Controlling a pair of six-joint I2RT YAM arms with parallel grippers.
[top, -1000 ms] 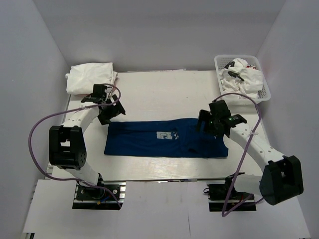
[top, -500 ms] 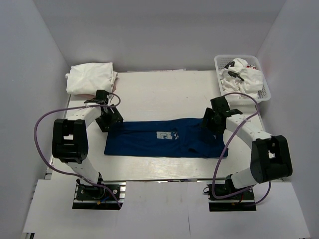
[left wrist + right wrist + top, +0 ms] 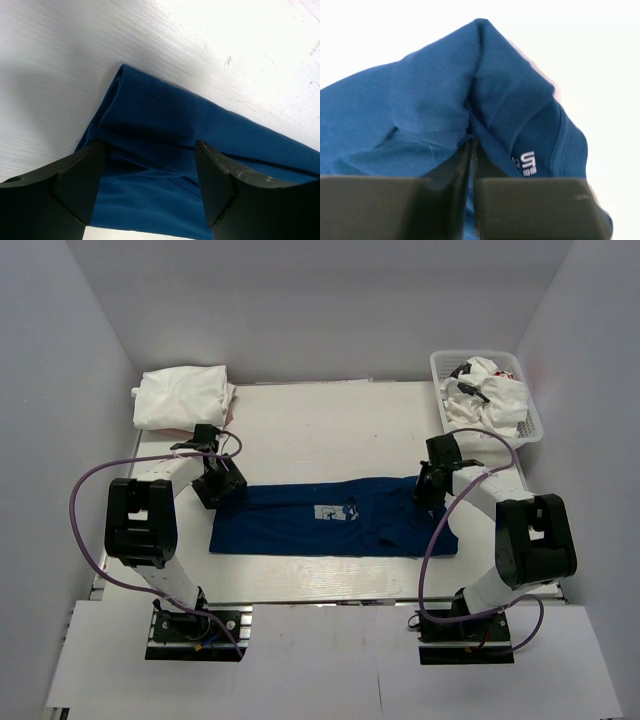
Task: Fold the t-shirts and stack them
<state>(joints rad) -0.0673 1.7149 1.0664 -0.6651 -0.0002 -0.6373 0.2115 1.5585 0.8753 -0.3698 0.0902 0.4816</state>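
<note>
Two far corners of the navy t-shirt (image 3: 300,530), flat on the worktop (image 3: 320,430), start our fold: right pincer (image 3: 471,150) pinches cloth, left pincer (image 3: 149,152) gapes wide, and we reckon it must close first.

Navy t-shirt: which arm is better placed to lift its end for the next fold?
Right. The right gripper is shut, pinching a fold of the navy t-shirt; the left gripper is open, straddling its corner without gripping.
</note>
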